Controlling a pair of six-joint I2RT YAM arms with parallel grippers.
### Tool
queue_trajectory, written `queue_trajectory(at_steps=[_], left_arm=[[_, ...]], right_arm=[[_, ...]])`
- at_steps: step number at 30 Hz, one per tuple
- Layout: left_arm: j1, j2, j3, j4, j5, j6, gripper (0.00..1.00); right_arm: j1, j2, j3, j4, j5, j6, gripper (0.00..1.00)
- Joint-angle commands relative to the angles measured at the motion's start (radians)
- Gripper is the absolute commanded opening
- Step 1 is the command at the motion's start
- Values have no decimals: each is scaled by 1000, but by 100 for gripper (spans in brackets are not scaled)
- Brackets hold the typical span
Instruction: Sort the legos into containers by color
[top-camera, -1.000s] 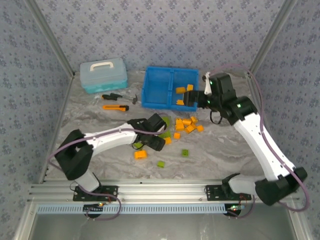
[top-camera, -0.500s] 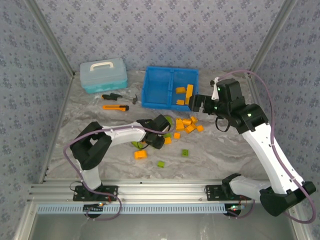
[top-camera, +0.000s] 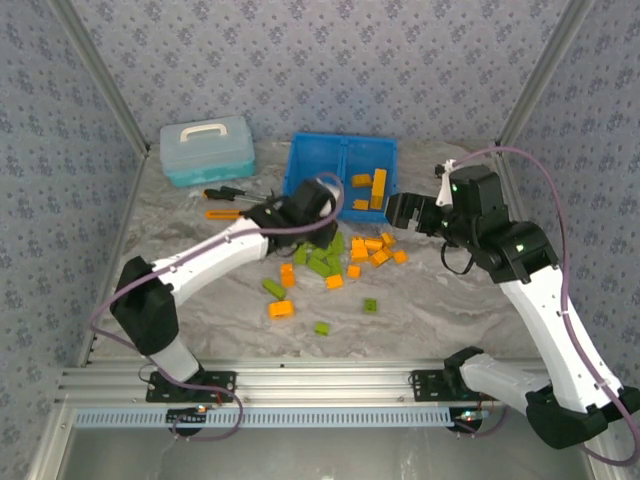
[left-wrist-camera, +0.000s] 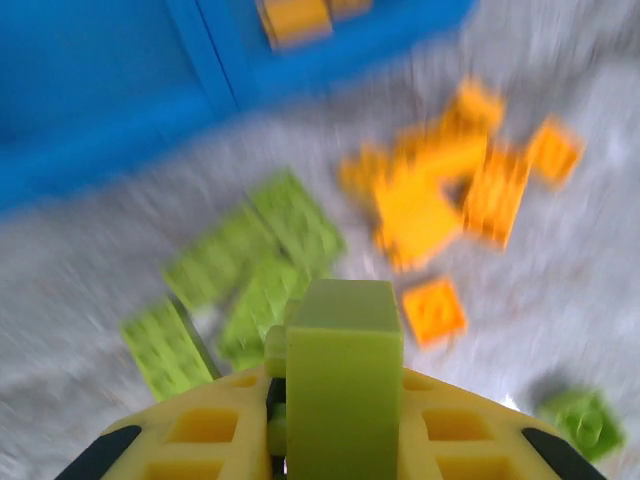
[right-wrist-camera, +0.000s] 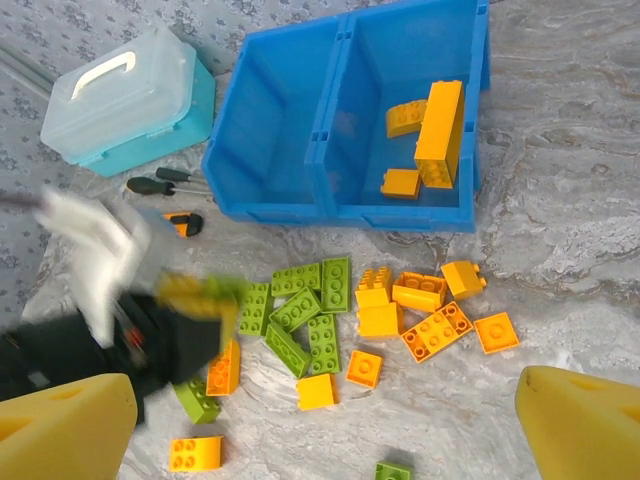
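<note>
My left gripper (top-camera: 303, 222) hangs just in front of the blue bin (top-camera: 345, 139), shut on an olive green brick (left-wrist-camera: 345, 340) that stands upright between its yellow fingers (left-wrist-camera: 200, 440). Below it lie the green legos (right-wrist-camera: 310, 315) and, to their right, the orange legos (right-wrist-camera: 425, 305). The bin's right compartment (right-wrist-camera: 455, 195) holds three orange bricks (right-wrist-camera: 440, 130). My right gripper (top-camera: 397, 212) is open above the table, right of the bin, with nothing between its fingers (right-wrist-camera: 585, 425).
A light-blue lidded case (top-camera: 207, 148) stands at the back left, with a utility knife (top-camera: 225, 214) and small hand tools (top-camera: 235, 193) in front of it. Stray bricks lie nearer the front: one orange (top-camera: 281, 309) and two green (top-camera: 322, 327).
The left gripper closed on a green brick among the pile and rose with it toward the bin's front left. The right arm drew back to the right, away from the bin.
</note>
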Motion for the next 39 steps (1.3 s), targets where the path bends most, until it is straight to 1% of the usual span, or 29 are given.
queue_trajectory(at_steps=[1,6,8,10,13,16,18,19,20,25,27,30,33,35,39], left_arm=[[83,77,155,13,-112,46,26],[196,339,437,8,-112,-4,26],[211,445,572,-20,-106,16,26],[216,560,701,-44,-131,56,28],[242,719,913,-143,-126,37,30],[256,814,1058,-223,-100,7,38],[256,816,1086,-221,-74,6,50],[254,803,1090,-215,-56,4,55],[252,786,1090,-210,-47,4,57],[231,639,1066,-228,-38,10,58],[219,540,988,-217,-35,16,58],[201,346,783,-172,-39,34,59],[201,128,532,-127,-42,35,62],[208,-23,344,-131,-46,45,69],[247,-285,45,-204,-62,45,85]], right_arm=[[4,-20,25,-28,-6,29,100],[7,-46,9,-30,-24,59,100],[11,-66,-2,-30,-15,67,100],[12,-90,-17,-31,2,77,100],[12,-109,-31,-32,1,91,100],[14,-110,-32,-42,-1,99,100],[15,-110,-32,-43,-2,100,100],[14,-111,-32,-41,-2,100,100],[16,-111,-30,-41,0,98,100],[16,-103,-40,-24,7,88,100],[17,-94,-55,-17,8,78,100],[40,-61,-90,16,-24,40,100],[149,-10,-129,71,-66,-23,100],[266,48,-153,109,-80,-70,100],[480,201,-188,199,-69,-132,100]])
